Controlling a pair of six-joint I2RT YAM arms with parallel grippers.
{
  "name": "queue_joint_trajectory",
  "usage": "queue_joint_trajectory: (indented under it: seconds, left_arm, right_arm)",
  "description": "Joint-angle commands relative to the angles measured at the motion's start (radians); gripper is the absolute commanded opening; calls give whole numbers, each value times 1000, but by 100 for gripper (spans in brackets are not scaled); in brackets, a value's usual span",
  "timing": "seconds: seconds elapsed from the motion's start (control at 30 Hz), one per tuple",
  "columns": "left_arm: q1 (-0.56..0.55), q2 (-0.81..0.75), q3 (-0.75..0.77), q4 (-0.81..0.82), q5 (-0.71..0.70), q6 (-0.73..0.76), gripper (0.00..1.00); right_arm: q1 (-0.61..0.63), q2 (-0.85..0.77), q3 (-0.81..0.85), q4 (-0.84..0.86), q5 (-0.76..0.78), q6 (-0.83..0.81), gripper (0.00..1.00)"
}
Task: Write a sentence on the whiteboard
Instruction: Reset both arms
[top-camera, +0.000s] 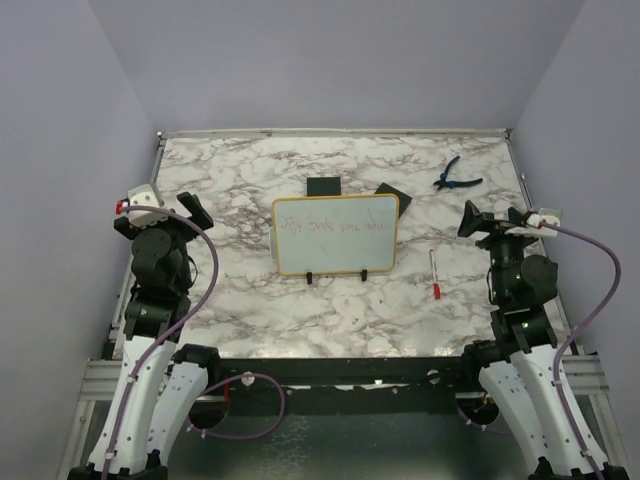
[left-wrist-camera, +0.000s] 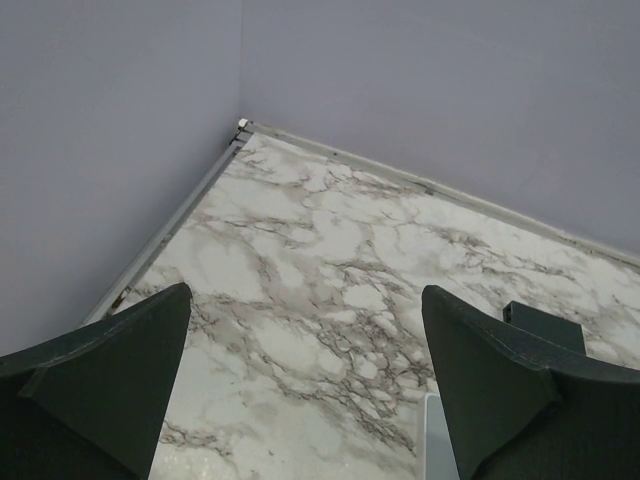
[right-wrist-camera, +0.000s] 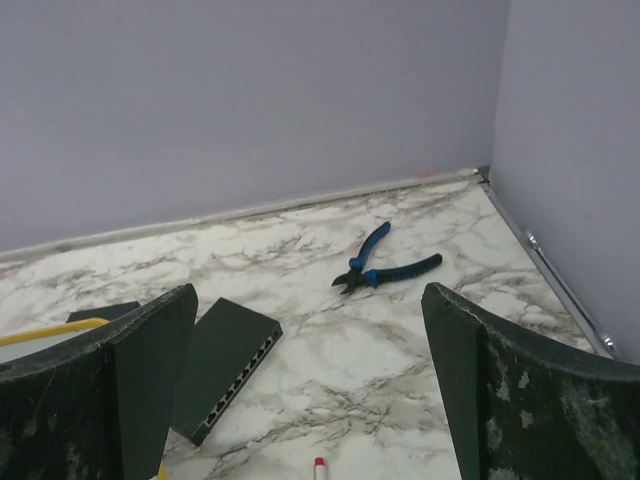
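Note:
The whiteboard (top-camera: 335, 235) with its yellow frame stands on two black feet at the middle of the marble table. A faint red sentence (top-camera: 333, 227) runs across its upper part. A white marker with a red cap (top-camera: 435, 274) lies flat to the board's right; its tip shows in the right wrist view (right-wrist-camera: 319, 466). My left gripper (top-camera: 195, 208) is open and empty, left of the board. My right gripper (top-camera: 478, 218) is open and empty, right of the board and behind the marker. A sliver of the yellow frame (right-wrist-camera: 40, 331) shows in the right wrist view.
Two small black squares (top-camera: 323, 187) (top-camera: 393, 192) lie behind the board; both show in the right wrist view (right-wrist-camera: 222, 360). Blue-handled pliers (top-camera: 452, 176) lie at the back right, also in the right wrist view (right-wrist-camera: 385, 268). Walls close the table on three sides.

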Motion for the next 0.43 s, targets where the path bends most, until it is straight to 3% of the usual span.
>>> queue_joint_trajectory:
  seconds: [0.0, 0.4]
  left_arm:
    - [8, -44, -49, 32, -9, 19, 99]
    - [7, -72, -57, 31, 0, 24, 99]
  right_arm:
    - [-2, -43, -24, 102, 18, -75, 97]
    - [-2, -9, 16, 67, 5, -86, 97]
